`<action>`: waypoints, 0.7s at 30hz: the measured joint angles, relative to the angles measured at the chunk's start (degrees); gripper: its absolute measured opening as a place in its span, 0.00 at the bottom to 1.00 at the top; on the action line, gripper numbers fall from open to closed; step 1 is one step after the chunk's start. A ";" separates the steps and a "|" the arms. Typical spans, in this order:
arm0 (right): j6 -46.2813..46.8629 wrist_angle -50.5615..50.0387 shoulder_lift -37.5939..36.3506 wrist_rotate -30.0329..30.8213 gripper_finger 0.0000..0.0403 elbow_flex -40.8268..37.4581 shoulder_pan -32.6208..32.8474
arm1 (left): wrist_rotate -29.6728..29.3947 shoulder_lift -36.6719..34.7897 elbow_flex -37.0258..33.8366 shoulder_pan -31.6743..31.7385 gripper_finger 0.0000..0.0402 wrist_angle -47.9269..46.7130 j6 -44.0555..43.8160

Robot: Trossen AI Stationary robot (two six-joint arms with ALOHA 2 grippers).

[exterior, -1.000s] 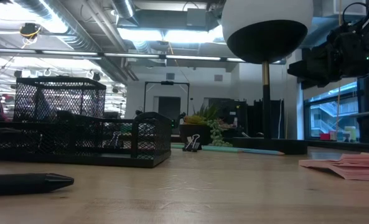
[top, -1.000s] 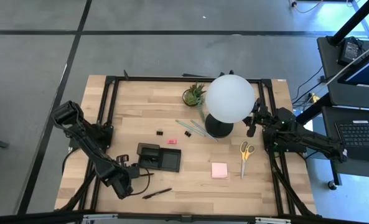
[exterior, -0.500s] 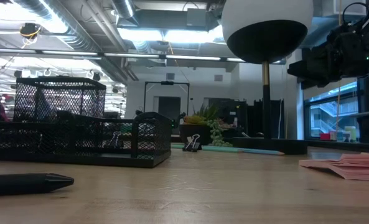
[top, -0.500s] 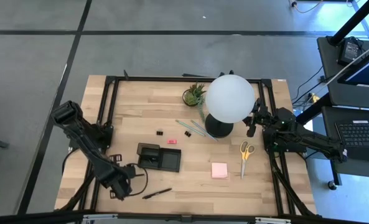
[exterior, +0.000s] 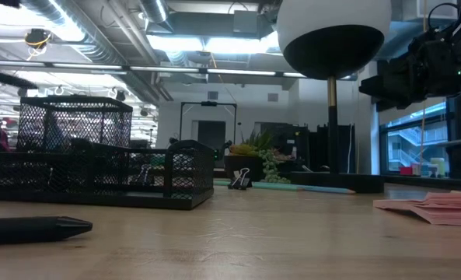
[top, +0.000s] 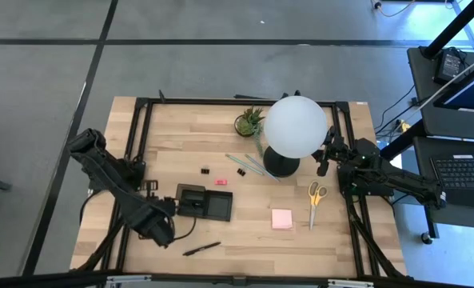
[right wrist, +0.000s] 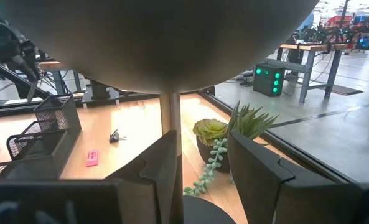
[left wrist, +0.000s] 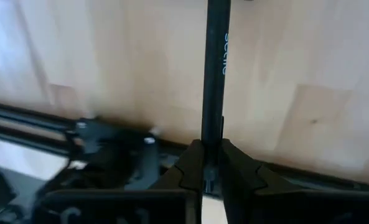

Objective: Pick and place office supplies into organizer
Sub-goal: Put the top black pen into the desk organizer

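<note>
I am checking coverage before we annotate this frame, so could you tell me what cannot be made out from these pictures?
- Organizer contents: too small in the high view, veiled by mesh in the low view.
- Held black pen: its far end is cut off by the left wrist picture's edge, beyond the left gripper.
- Lamp base: partly covered by the globe from above, with the right gripper beside the stem.
- Eraser and binder clip: too small for detail.

left end effector (left wrist: 210,163) clamped shut, raised near front-left, right end effector (right wrist: 203,162) parted, waiting at right edge
</note>
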 joint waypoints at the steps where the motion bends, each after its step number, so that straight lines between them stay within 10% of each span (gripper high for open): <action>1: 0.00 0.02 0.00 0.00 0.36 0.00 -0.02 | -0.04 -0.02 0.33 0.99 0.07 -0.38 1.05; 21: -1.29 0.02 0.00 0.00 0.36 -0.01 0.00 | -5.95 -0.07 1.55 13.15 0.07 -0.14 17.41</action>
